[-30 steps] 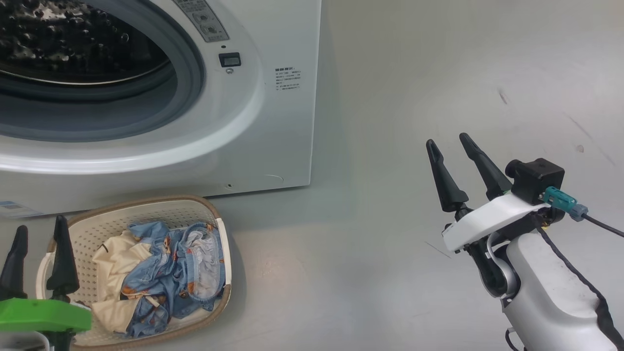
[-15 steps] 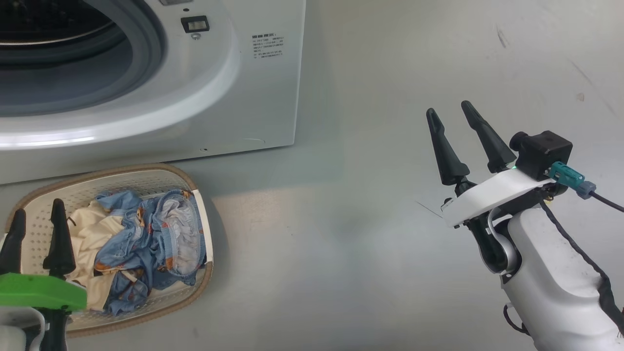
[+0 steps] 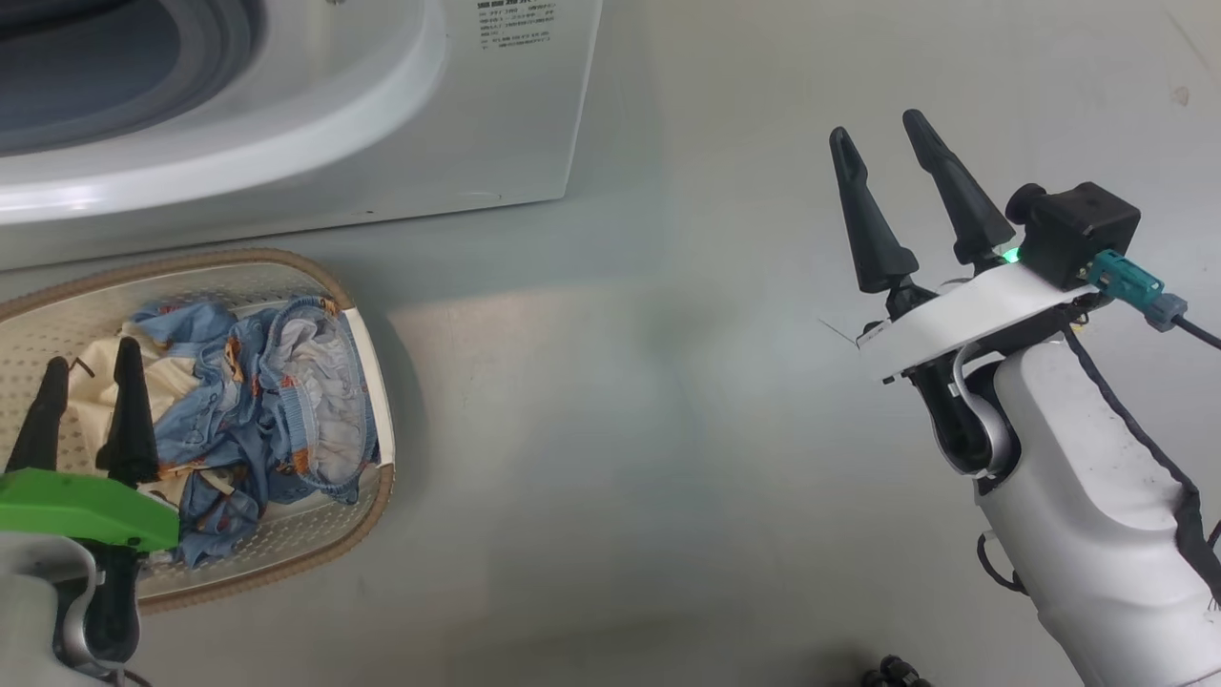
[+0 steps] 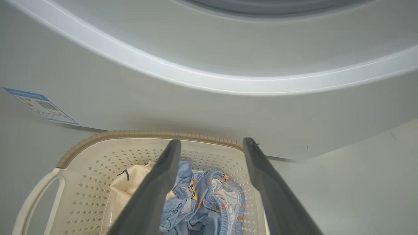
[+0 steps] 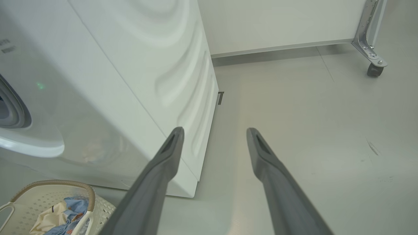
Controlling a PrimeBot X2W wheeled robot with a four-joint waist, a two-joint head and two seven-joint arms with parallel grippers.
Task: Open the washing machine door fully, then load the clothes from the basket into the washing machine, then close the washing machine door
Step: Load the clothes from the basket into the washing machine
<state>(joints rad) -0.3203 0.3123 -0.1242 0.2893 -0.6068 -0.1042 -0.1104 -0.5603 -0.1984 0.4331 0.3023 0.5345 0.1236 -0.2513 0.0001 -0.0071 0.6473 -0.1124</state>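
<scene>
The cream basket (image 3: 315,539) with its brown rim sits on the floor in front of the white washing machine (image 3: 401,124). Inside lie the clothes (image 3: 258,401): blue denim-like fabric with orange prints and a cream piece (image 4: 130,186). My left gripper (image 3: 88,367) hovers over the basket's left part, open and empty. In the left wrist view its fingers (image 4: 163,182) frame the clothes (image 4: 209,202) below. My right gripper (image 3: 876,129) is open over bare floor, far right of the basket. The machine's opening with its grey seal (image 3: 143,67) shows at top left; the door is out of view.
A small blue label (image 4: 40,105) sits low on the machine's front. In the right wrist view, the machine's side panel (image 5: 156,65), a wall base and a castor on a metal leg (image 5: 374,62) stand behind. Grey floor (image 3: 620,429) spreads between basket and right arm.
The head camera has tilted down, so the machine and basket slid up and left in view. My left gripper now reaches further over the clothes. Both grippers stay open.
</scene>
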